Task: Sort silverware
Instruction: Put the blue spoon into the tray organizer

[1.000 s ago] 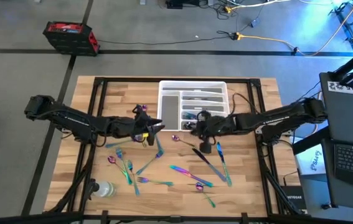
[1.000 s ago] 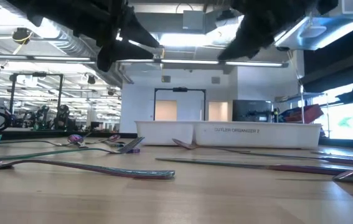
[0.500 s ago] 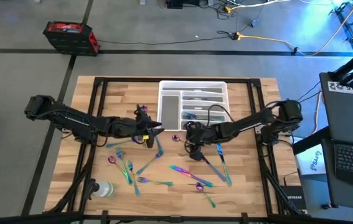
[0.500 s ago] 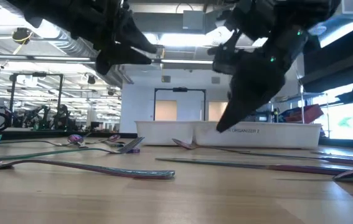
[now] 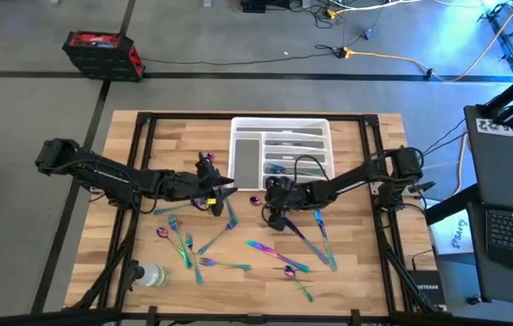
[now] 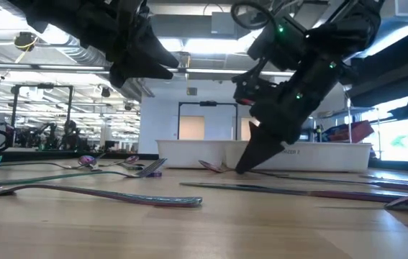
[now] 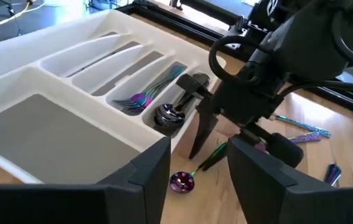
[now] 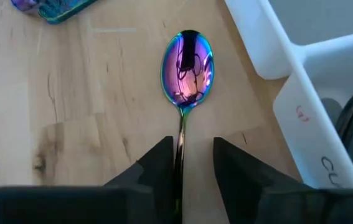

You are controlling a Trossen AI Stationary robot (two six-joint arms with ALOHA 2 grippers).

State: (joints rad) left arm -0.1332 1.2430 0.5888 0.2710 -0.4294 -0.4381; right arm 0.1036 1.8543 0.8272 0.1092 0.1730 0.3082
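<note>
A rainbow spoon (image 8: 187, 65) lies flat on the table just before the near wall of the white tray (image 5: 280, 127); it also shows in the high view (image 5: 257, 201) and left wrist view (image 7: 182, 181). My right gripper (image 8: 192, 152) is open and low over it, pointing down, one finger on either side of the handle (image 8: 180, 134); its tips reach table level in the low view (image 6: 242, 167). My left gripper (image 7: 200, 149) is open and empty, hovering left of the spoon (image 5: 220, 192). More silverware (image 5: 283, 258) lies scattered on the near half of the table. My right gripper comes from above, slanting down, with its open fingers (image 8: 157, 162) across the spoon's handle (image 8: 180, 134) just behind the bowl. The spoon lies flat on the wood. Whether a finger touches the handle, I cannot tell.
The tray holds forks (image 7: 144, 98) and spoons (image 7: 171, 114) in its compartments; its near wall (image 8: 301, 93) stands close beside the right gripper. A clear bottle (image 5: 150, 274) lies at the table's near left. Forks (image 5: 184, 244) and knives (image 5: 306, 235) lie around both grippers.
My right gripper has moved toward the table's left and come down from above the tray's near edge to table level over the spoon, tipping its fingers downward. The spoon has stayed where it was.
</note>
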